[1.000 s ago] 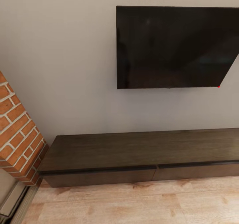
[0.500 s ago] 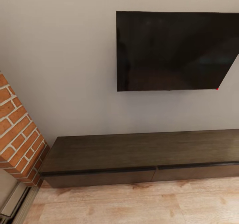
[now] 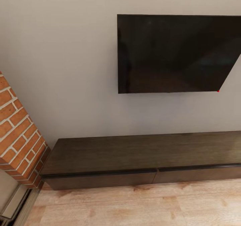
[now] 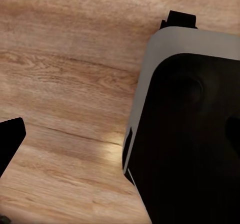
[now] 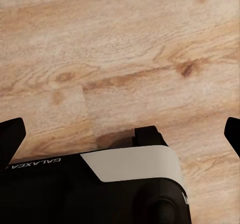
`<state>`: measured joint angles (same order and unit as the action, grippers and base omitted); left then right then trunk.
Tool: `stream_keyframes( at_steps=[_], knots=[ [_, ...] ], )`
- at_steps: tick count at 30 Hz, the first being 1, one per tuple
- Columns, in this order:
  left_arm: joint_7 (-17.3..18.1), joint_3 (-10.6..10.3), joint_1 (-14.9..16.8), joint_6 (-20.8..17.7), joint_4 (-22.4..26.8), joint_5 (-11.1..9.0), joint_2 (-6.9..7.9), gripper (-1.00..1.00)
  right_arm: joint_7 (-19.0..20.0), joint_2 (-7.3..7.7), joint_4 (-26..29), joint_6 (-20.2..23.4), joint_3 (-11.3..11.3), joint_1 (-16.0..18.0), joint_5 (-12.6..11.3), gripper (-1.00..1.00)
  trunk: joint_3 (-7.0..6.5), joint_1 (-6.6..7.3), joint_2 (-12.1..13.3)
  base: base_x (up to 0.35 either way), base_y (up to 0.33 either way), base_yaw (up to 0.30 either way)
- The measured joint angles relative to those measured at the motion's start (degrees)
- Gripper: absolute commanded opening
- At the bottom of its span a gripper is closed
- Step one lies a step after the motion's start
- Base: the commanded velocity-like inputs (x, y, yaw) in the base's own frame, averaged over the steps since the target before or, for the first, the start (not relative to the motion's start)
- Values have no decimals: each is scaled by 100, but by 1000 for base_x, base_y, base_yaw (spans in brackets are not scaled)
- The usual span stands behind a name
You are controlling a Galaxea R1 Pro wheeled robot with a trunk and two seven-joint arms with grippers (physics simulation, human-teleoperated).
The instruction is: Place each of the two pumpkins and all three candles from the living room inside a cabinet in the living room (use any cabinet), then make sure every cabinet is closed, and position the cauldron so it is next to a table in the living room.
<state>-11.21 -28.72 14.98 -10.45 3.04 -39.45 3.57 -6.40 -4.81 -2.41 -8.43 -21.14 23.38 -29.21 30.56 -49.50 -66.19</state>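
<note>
Cabinet against grey wall, under wall-mounted black TV. Long, low, dark-brown wood grain, flat top bare. Two wide drawer fronts visible, both flush shut; contents hidden. Brick column just beside cabinet's left end. Floor light wood planks, knots visible. Left wrist view: robot base, black with grey rounded edge, over floor. Left jaws: one dark tip at frame edge, can't tell spread. Right jaws: tips at opposite frame edges, spread wide, holding nothing.
</note>
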Motion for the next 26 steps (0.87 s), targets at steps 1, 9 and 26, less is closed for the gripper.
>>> stream_keyframes(
  at_steps=[1, 9, 26],
  knots=[
    [1, 1, -2, -1, 0, -6, 11, 100, 0, -2, 0, 0, 0, 0, 0, 100, 0, 0, 0, 0, 0, 0],
    [18, 2, -2, 33, 8, -20, -7, 100, 0, -1, 0, 0, 0, 2, 0, 100, 0, 0, 0, 0, 0, 0],
    [28, 2, -2, 46, 9, -31, 5, 100, 0, 0, 0, 0, 0, 3, 1, 100, 0, 0, 0, 0, 0, 0]
  ],
)
